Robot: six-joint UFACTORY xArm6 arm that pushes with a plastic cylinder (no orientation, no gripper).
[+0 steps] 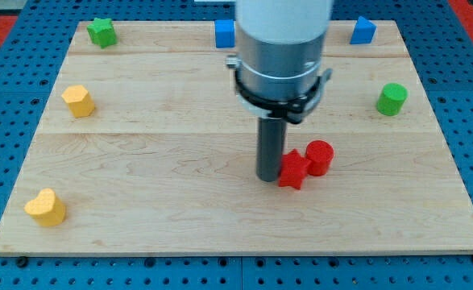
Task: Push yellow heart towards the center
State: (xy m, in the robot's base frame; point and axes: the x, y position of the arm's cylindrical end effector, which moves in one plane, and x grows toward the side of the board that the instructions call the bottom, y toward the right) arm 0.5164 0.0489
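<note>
Yellow heart point(45, 207) lay near the board's bottom-left corner, well apart from my tip point(268, 178). My tip stood near the centre, touching or just beside the red star point(292, 170), with the red cylinder point(319, 157) against the star's far side. Risk, as judged: leaving carelessly would drag the red pair along; approaching the heart from the centre side would shove it off the edge. Arm hung vertical from the top edge. No jaws on this rod, nothing held.
</note>
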